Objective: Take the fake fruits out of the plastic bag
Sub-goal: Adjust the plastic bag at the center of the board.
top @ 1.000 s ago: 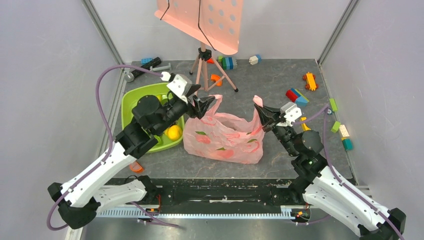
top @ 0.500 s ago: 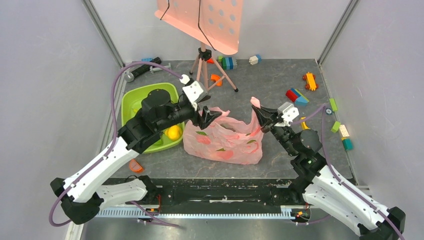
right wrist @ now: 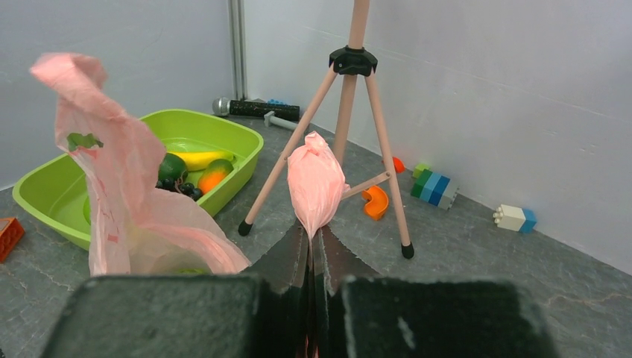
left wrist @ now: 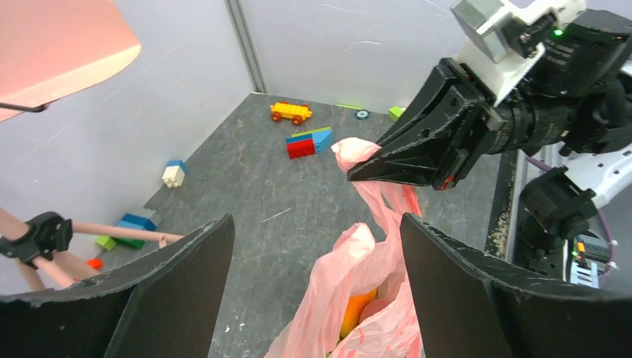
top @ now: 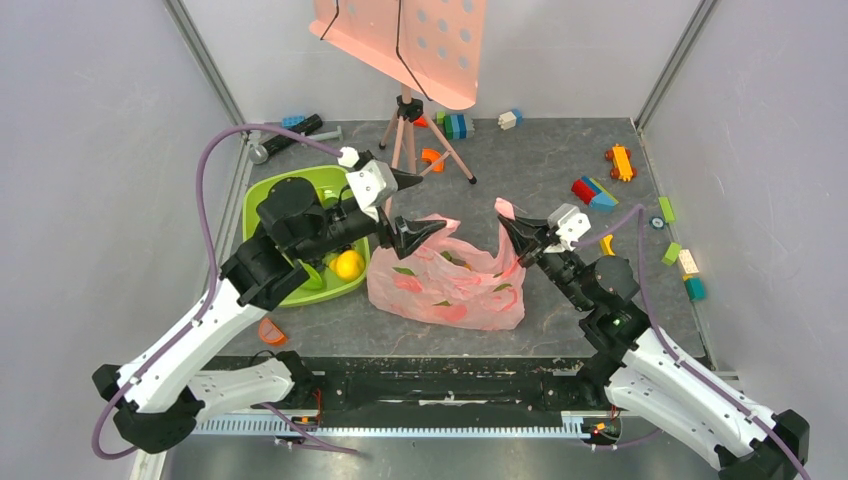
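The pink plastic bag point(top: 450, 278) lies mid-table, its mouth facing up. My right gripper point(top: 512, 225) is shut on the bag's right handle point(right wrist: 314, 179) and holds it up. My left gripper point(top: 430, 203) is open and empty over the bag's left side. In the left wrist view the bag point(left wrist: 373, 253) lies between the spread fingers point(left wrist: 171, 291), and an orange fruit point(left wrist: 356, 309) shows inside. The left handle point(right wrist: 82, 97) stands loose. The green tub point(top: 262, 205) left of the bag holds a yellow fruit point(top: 348, 265), a banana point(right wrist: 197, 158) and other fruits.
A pink perforated stand on a tripod point(top: 405, 130) rises just behind the bag. Toy bricks point(top: 592, 190) and a toy car point(top: 621, 160) lie at the back right, more bricks point(top: 684, 262) along the right edge. An orange piece point(top: 270, 332) lies near the front left.
My left gripper has opened wider and now hangs over the bag's mouth. The bag's left side has sagged. My right gripper has shifted slightly left with its handle.
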{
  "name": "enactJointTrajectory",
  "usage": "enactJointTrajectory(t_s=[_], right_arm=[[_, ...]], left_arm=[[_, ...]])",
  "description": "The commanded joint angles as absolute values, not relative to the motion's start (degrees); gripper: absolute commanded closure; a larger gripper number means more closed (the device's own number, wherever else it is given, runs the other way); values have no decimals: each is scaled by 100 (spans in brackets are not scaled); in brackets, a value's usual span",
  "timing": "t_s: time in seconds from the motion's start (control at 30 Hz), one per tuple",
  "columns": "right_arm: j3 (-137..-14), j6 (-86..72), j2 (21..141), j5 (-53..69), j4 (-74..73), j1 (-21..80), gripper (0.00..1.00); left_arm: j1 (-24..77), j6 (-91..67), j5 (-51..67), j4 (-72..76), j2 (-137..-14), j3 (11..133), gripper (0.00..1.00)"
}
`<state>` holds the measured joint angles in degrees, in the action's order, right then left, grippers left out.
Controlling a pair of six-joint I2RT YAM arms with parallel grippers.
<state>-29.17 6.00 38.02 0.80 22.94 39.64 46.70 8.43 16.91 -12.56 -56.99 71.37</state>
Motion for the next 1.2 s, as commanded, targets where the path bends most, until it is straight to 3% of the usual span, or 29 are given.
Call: enactJointTrajectory(t_s=[0.0, 0.3, 0.53, 0.9, 1.17], right_arm=[[-2979, 583, 3783, 183, 2356, 3975, 100], [-2988, 620, 3762, 211, 2266, 3974, 100], [-2989, 668, 3790, 402, 2285, 3976, 100], [-2979, 728, 3812, 480, 2312, 3980, 100], [-2962, 732, 3786, 455, 2321, 3972, 100]], left_arm=[[4661, 1162, 2251, -1038, -5838, 7287, 11], [4676, 1264, 2921, -1067, -6180, 7264, 7], [4684, 1599, 2787, -1184, -6440, 7183, 7], [4693, 1960, 2411, -1477, -6747, 7141, 22], [4693, 1602, 2413, -1135, -6849, 7152, 50]])
